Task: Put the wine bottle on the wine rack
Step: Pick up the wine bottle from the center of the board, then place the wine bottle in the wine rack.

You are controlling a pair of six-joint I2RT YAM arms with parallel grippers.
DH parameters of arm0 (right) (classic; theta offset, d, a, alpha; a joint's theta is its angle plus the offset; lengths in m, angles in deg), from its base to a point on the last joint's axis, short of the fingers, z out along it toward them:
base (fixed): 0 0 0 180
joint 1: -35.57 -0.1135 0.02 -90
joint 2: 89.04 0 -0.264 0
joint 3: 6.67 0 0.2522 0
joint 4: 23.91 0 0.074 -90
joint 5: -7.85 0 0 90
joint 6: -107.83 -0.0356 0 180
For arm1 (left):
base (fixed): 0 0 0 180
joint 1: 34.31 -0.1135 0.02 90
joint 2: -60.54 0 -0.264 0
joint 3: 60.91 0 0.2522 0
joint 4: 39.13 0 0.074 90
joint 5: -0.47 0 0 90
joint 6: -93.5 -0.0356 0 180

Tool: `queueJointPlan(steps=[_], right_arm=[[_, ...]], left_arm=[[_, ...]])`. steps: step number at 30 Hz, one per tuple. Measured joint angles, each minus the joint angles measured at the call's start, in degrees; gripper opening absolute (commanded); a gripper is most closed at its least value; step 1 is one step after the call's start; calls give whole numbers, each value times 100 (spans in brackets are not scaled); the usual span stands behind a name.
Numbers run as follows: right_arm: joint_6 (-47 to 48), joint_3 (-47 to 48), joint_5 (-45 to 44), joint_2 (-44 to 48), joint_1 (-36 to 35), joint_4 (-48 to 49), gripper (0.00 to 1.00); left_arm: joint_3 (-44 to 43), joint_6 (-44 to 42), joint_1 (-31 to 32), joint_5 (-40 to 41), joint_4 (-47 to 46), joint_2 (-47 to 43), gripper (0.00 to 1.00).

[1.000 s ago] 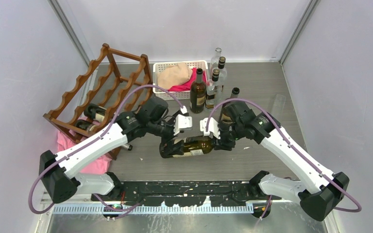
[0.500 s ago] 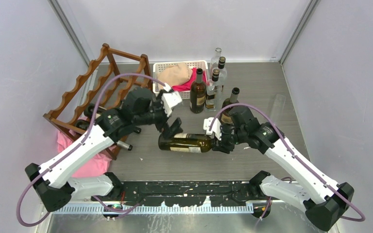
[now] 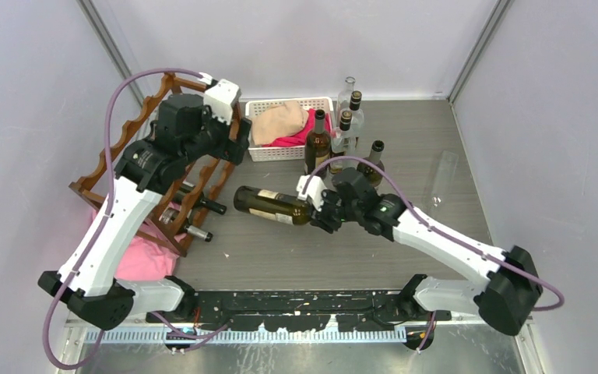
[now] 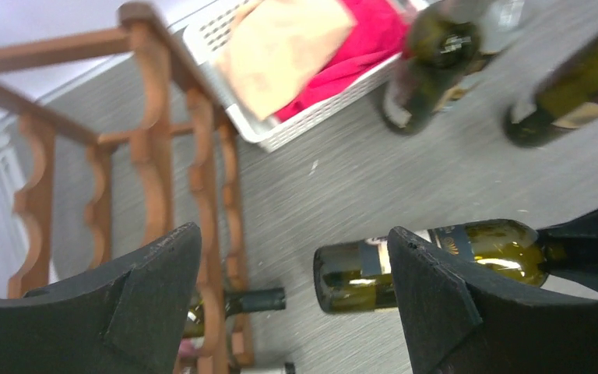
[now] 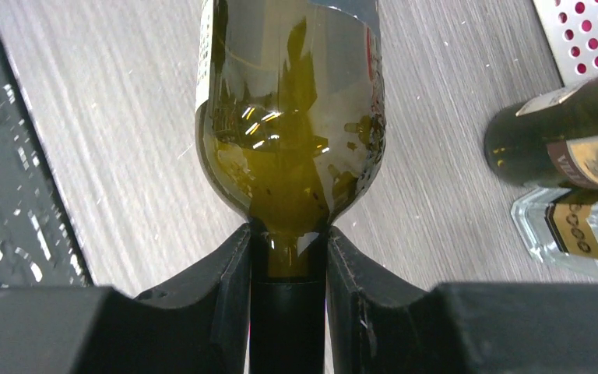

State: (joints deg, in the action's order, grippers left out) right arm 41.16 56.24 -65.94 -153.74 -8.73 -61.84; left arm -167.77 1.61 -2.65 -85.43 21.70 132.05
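We record a tan cloth [image 3: 279,121] in the white plastic basket [image 3: 280,153]; right pincer [image 5: 288,249] clamped on the neck of the green glass wine bottle [image 3: 269,204]; left pincer [image 4: 292,234] wide apart.

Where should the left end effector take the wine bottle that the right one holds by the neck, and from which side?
Probably the wide body at the label, from above, with the jaws straddling the cylinder. The wine bottle lies horizontal, its base toward the wine rack. The right end effector is shut on the neck, so that part is taken. The left end effector is open, up by the rack.
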Motion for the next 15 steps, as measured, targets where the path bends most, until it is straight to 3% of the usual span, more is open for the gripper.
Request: queueJointPlan(steps=[8, 15], right_arm=[[-546, 122, -481, -1305, -125, 1008, 1], [-817, 522, -599, -2041, -125, 1565, 1]], left_arm=[[-66, 87, -1080, 254, 457, 243, 87], [17, 52, -1508, 343, 505, 369, 87]])
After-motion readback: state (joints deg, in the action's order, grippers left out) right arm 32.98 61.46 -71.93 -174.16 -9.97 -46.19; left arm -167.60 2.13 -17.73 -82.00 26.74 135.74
